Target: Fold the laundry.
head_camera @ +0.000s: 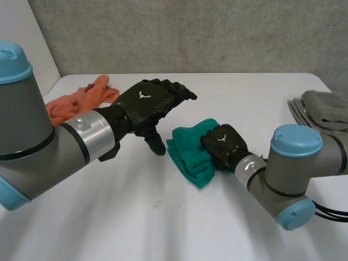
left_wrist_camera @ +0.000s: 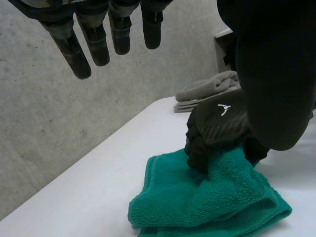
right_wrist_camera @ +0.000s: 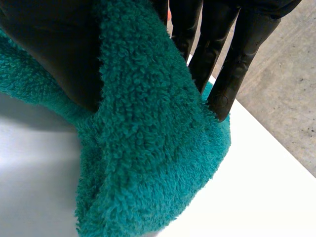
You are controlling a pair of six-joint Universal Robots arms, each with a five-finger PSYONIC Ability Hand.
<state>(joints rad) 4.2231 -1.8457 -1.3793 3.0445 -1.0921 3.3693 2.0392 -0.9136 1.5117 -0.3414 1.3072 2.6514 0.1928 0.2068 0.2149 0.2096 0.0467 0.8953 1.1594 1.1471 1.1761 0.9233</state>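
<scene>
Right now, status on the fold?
Left hand open, off the towel. Right hand pinches towel's fold. Orange cloth, grey towels lie apart.

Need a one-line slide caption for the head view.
Right robot hand grips the green towel while left robot hand hovers open beside it.

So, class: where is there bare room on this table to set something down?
Bare table at the far side, between orange cloth and grey towels. Crowded mid-table: right hand grips the green towel, left hand open beside it.
</scene>
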